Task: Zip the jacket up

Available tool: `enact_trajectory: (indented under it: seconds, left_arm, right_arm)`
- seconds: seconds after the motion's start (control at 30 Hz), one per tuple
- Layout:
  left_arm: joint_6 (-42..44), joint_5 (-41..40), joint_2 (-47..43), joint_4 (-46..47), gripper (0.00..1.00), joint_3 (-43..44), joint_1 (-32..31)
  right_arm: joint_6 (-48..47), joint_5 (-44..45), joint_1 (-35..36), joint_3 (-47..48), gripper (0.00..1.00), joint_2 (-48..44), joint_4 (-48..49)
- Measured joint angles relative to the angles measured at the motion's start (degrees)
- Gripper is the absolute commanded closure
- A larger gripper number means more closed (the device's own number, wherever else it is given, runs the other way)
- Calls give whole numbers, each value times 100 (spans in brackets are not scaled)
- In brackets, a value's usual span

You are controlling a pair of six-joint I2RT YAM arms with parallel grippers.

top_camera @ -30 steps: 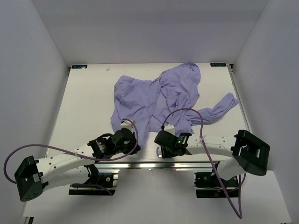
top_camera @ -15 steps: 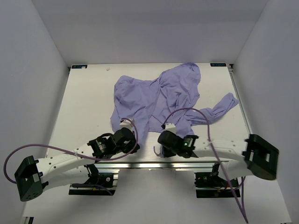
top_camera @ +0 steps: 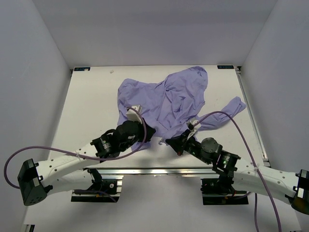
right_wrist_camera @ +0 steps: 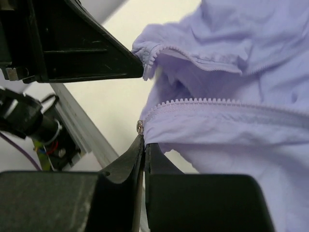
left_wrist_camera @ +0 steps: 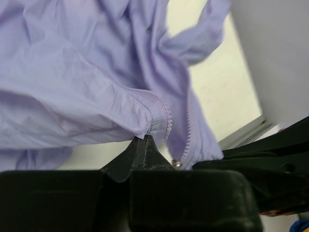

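The lavender jacket [top_camera: 166,99] lies crumpled across the middle and back of the white table, one sleeve [top_camera: 227,112] stretched to the right. My left gripper [top_camera: 147,134] is shut on the jacket's bottom corner beside one row of zipper teeth [left_wrist_camera: 159,110]. My right gripper [top_camera: 172,143] is shut on the other front edge, right at the small metal zipper end [right_wrist_camera: 140,126], with its teeth [right_wrist_camera: 212,102] running off to the right. The two held corners hang a short way apart above the table's near edge, jaws tips facing each other.
A metal rail [top_camera: 159,170] runs along the table's near edge below both grippers. Grey walls enclose the table on the left, back and right. Purple cables [top_camera: 227,121] loop over each arm.
My right gripper has closed on the jacket's zipper edge and its arm has swung out to the right. Both grippers have lifted the hem and drawn it back and together.
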Motion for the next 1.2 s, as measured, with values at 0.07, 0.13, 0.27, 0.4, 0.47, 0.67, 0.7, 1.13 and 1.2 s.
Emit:
enact_trajectory:
  seconds: [0.07, 0.13, 0.27, 0.4, 0.47, 0.67, 0.7, 1.13, 1.2]
  left_arm:
    - [103, -85, 0, 269, 100, 92, 0]
    - [177, -144, 0, 535, 100, 101, 0]
    - [214, -155, 0, 872, 100, 81, 0]
    - [210, -155, -24, 1211, 100, -55, 0]
    - [208, -160, -70, 1335, 100, -157, 0]
    - [192, -302, -205, 1390, 100, -313, 0]
    - [188, -323, -208, 1390, 100, -313, 0]
    - [168, -435, -201, 1388, 100, -326, 0]
    - [168, -433, -197, 1388, 100, -326, 0]
  right_arm:
    - [-151, -17, -74, -7, 100, -55, 282]
    - [-210, -15, -127, -7, 100, -20, 503]
    - [-251, -46, -186, -28, 100, 225, 1021]
    - [-247, -173, -348, -61, 100, 459, 1482]
    - [-210, -323, -520, -63, 100, 581, 1665]
    - [0, -844, -1130, -63, 100, 702, 1974]
    - [15, -901, -1187, -63, 100, 702, 1998]
    - [136, -1676, -1357, -63, 100, 826, 2107]
    - [144, -1718, -1403, -63, 100, 822, 2107]
